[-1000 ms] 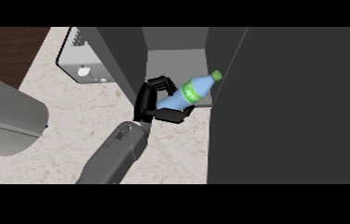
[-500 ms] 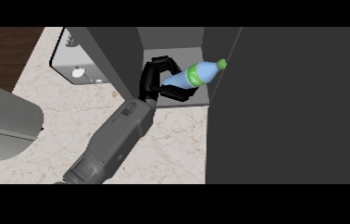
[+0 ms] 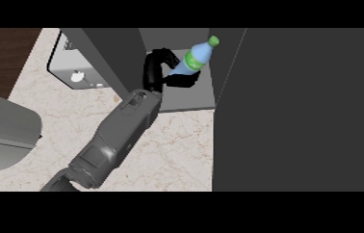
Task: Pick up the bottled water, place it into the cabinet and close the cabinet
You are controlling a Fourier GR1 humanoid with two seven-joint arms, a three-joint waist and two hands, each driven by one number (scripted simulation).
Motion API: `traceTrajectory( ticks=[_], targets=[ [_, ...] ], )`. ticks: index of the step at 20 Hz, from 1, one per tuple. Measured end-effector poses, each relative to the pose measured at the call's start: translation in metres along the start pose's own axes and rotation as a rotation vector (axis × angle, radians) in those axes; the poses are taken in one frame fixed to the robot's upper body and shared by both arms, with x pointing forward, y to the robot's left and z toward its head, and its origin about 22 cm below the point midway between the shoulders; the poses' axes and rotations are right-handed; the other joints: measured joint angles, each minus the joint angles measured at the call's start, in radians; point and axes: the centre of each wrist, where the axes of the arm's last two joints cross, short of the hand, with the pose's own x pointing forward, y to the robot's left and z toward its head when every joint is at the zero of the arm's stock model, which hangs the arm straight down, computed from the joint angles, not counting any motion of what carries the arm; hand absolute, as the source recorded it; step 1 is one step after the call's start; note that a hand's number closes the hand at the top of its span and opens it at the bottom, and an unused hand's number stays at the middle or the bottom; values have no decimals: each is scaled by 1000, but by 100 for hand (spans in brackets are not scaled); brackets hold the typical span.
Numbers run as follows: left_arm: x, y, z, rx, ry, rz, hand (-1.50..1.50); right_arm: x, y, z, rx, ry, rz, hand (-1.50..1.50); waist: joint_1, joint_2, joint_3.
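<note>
The pick-up is done. The black left hand (image 3: 158, 68), at the end of a grey forearm that comes in from the near left of the marbled beige desk (image 3: 177, 150), is curled round the lower half of the clear blue plastic water bottle with a green label and green cap (image 3: 193, 62). The bottle is tilted, its cap pointing up and to the right. It sits inside the open front of the dark grey cabinet (image 3: 107, 49), which stands along the far edge of the desk, and above the cabinet's pale grey floor (image 3: 186, 98).

By my reading, placing is under way but not finished, since the fingers are wrapped round the bottle. Left to do are setting it down, letting go, drawing the arm out and closing the cabinet. The broad dark panel (image 3: 292, 107) filling the right side looks like the open door, though I cannot be sure.

The bottle's base is hidden behind the hand, so I cannot tell whether it touches the cabinet's floor. The cabinet's back and top are cut off or lost in shadow. The right hand shows nowhere. A pale boxy appliance with a white knob (image 3: 71, 66) stands just beside the cabinet's left wall, half covered by it.
</note>
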Motion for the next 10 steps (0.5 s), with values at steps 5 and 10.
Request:
traceTrajectory(
  ticks=[5, 10],
  targets=[
    [3, 7, -14, 84, -4, -136, -150, 0, -2, 1, 11, -6, -1, -150, -2, 5, 0],
    [8, 9, -21, 139, -31, -180, -150, 0, -3, 3, 24, -12, -14, -150, -8, 8, -1]
  ],
)
